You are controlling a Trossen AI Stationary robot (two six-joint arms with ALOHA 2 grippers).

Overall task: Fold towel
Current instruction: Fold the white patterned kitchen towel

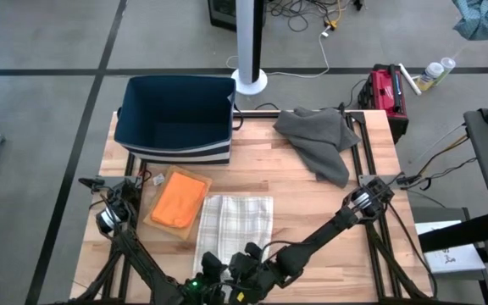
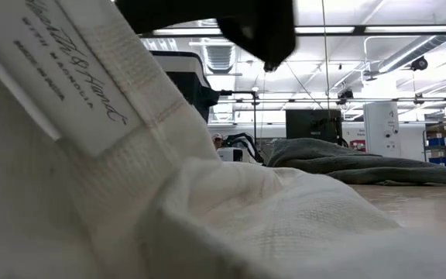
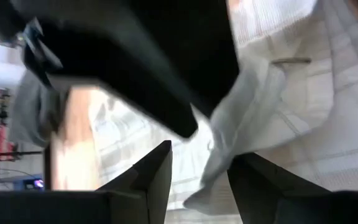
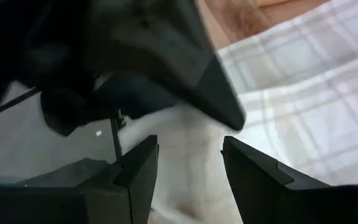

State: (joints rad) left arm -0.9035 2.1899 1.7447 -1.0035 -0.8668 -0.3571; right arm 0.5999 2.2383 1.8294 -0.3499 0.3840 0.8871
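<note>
Label: a white sewn tag (image 2: 68, 74) on the towel hem carries script writing; it seems to read "Hearth & Hand with Magnolia", the small lines too fine to be sure.
Towel: white plaid towel (image 1: 235, 222) lies on the table (image 1: 312, 212) near its front edge, just beside the orange cloth; its near edge is bunched up close to the low camera.
Left gripper: left gripper (image 3: 199, 177) is at the towel's front edge; fingers (image 3: 154, 171) are parted with a fold of towel hanging between them. Whether they pinch it, I cannot tell.
Right gripper: right gripper (image 4: 190, 163) is beside the left one at the same edge; fingers (image 4: 140, 168) are spread over bunched towel, not clamped on it.
Orange cloth: orange cloth (image 1: 179, 200) rests on a brown board (image 1: 155, 222).
Bin: dark bin (image 1: 176, 119) stands at the back left.
Grey cloth: crumpled grey cloth (image 1: 320, 140) lies at the back right, well apart from the towel.
</note>
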